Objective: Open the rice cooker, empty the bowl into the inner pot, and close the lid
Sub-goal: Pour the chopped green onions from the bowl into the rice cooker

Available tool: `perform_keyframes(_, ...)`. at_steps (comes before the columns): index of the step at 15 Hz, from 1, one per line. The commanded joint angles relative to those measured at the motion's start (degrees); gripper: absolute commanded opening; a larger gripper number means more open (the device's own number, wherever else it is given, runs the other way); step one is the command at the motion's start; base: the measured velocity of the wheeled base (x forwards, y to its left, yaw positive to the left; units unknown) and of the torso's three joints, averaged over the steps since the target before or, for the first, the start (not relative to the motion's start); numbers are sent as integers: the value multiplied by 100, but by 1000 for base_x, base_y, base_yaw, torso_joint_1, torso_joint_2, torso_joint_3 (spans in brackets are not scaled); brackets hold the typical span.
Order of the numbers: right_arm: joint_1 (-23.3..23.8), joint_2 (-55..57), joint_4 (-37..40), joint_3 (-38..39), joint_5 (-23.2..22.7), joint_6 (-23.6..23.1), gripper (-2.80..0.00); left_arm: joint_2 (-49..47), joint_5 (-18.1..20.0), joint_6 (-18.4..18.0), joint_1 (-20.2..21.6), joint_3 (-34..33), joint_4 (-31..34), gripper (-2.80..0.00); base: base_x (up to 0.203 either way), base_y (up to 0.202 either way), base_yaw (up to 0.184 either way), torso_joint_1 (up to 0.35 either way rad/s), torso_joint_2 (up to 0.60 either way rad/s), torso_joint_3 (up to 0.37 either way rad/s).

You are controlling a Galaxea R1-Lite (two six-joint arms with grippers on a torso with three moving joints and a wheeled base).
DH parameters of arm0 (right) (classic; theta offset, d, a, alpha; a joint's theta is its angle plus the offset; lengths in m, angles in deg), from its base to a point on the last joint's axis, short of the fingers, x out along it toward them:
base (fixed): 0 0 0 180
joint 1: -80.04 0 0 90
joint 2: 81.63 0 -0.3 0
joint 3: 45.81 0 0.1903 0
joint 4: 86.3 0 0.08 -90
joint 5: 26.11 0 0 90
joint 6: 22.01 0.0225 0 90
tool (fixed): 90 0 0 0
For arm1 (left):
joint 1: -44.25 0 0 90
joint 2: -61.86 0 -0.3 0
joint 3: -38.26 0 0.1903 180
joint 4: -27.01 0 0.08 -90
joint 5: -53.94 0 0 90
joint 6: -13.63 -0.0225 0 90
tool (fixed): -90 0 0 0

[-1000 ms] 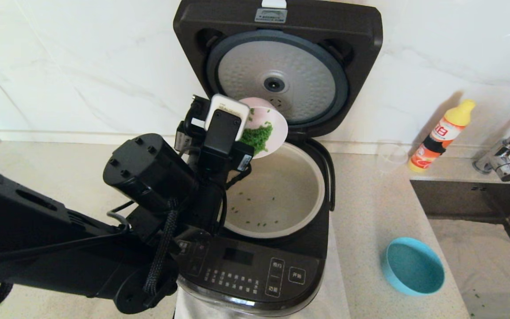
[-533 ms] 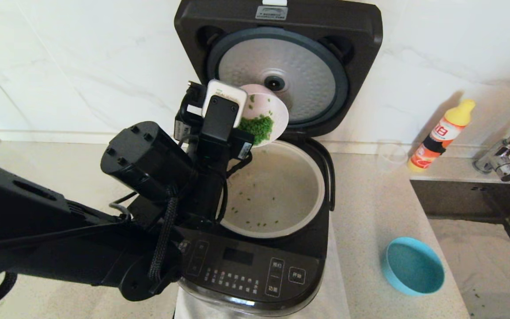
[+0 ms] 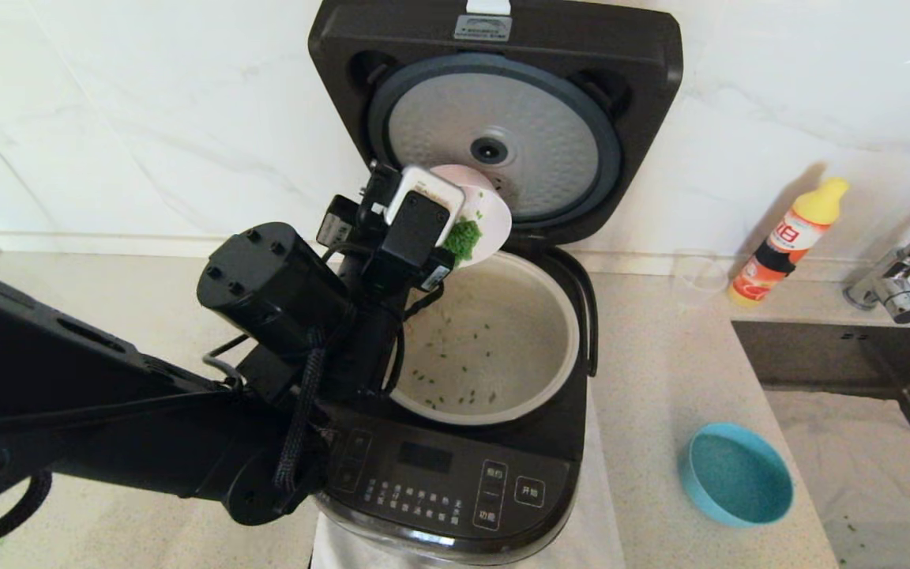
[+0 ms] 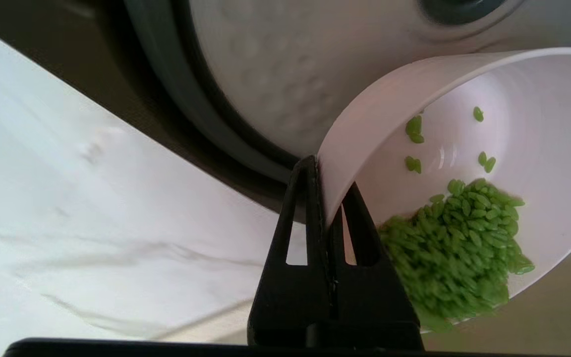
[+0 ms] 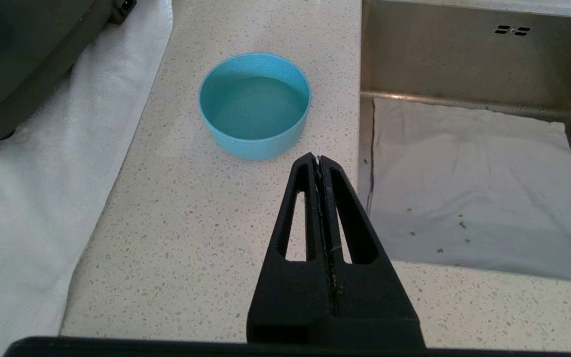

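Pink plastic, light and thin-walled: the bowl [image 4: 469,163] tips over the inner pot [image 3: 494,340] of the rice cooker [image 3: 455,474], lid [image 3: 494,118] raised, its rim pinched tight in the left tool [image 4: 326,198], the likeliest hold. Green grains [image 4: 459,253] look loose. Right tool [image 5: 319,161] hangs closed, empty, above the bench [image 5: 206,223]. The arm hides the pot's left side.

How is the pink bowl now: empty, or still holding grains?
Not empty. The pink bowl is tipped over the inner pot, held by the left gripper, with a heap of green grains at its lower side.
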Motion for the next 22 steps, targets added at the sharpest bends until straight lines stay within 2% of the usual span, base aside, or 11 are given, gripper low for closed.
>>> perform_keyframes(1, 0, -2, 2, 0, 0, 0, -280, -46, -43, -383, 115, 47, -48, -280, 0, 0, 0, 0, 0, 0)
perform_keyframes(4, 0, -2, 2, 0, 0, 0, -280, -9, -79, -1148, 186, 48, -48, -280, 0, 0, 0, 0, 0, 0)
perform_keyframes(8, 0, 6, 2, 0, 0, 0, -280, -155, -68, -1380, 169, 57, -48, -280, 0, 0, 0, 0, 0, 0)
perform_keyframes(12, 0, 6, 2, 0, 0, 0, -280, -226, -66, -2009, 136, 58, -48, -280, 0, 0, 0, 0, 0, 0)
perform_keyframes(15, 0, 6, 2, 0, 0, 0, -280, -259, -26, -2309, 121, 307, -48, -280, 0, 0, 0, 0, 0, 0)
perform_keyframes(19, 0, 6, 2, 0, 0, 0, -280, -281, -13, -2455, 108, 586, -48, -280, 0, 0, 0, 0, 0, 0)
perform_keyframes(22, 0, 6, 2, 0, 0, 0, -280, -317, -12, -2469, -108, 719, -48, -280, 0, 0, 0, 0, 0, 0)
